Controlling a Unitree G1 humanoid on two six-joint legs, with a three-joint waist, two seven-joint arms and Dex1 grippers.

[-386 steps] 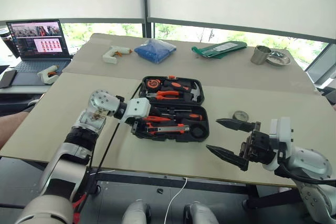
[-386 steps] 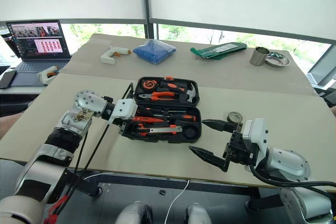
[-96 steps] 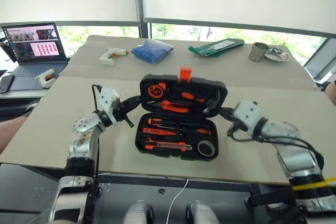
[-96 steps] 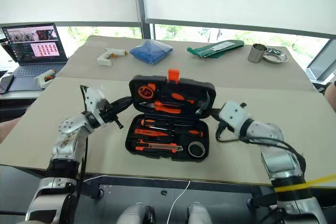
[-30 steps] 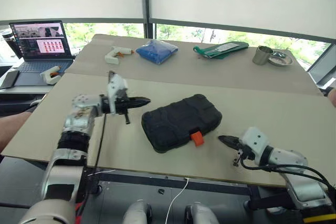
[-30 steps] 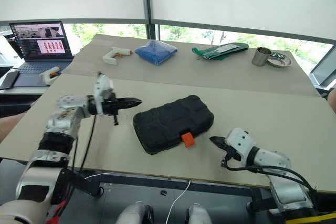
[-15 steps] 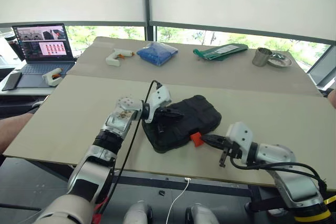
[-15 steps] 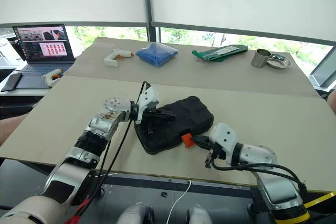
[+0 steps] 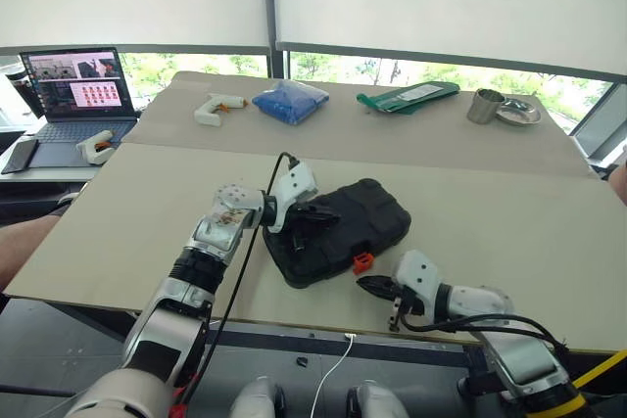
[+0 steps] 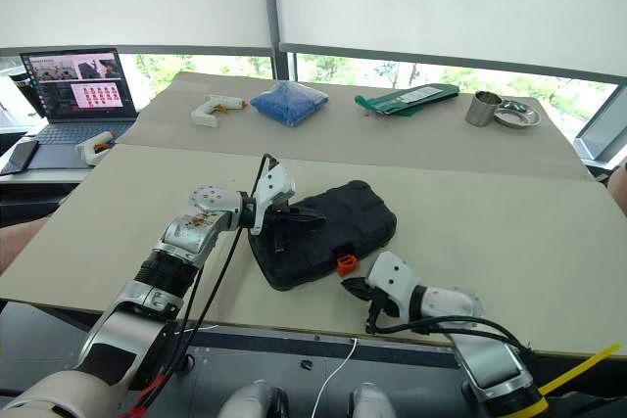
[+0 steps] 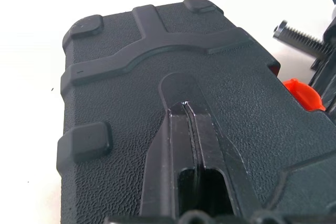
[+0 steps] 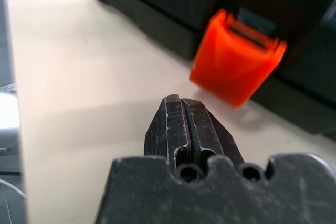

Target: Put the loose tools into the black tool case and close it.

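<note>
The black tool case (image 9: 343, 230) lies shut and askew in the middle of the table. Its orange latch (image 9: 361, 262) sticks out from the near side. The loose tools are out of view. My left gripper (image 9: 328, 214) is shut, and its fingertips (image 11: 184, 107) rest flat on the textured lid (image 11: 131, 77). My right gripper (image 9: 364, 284) is shut too. It hovers low over the table just in front of the latch (image 12: 236, 59), pointing at it with a small gap between.
At the back of the table lie a white glue gun (image 9: 217, 105), a blue bag (image 9: 290, 100), a green packet (image 9: 409, 95), a metal cup (image 9: 483, 105) and a dish (image 9: 517, 113). A laptop (image 9: 69, 85) and another glue gun (image 9: 98, 147) sit far left. The table's front edge runs close beneath my right gripper.
The lid, open earlier, is now down. Within the last second my left gripper stayed on the lid, and my right gripper moved left and lower, up to the latch.
</note>
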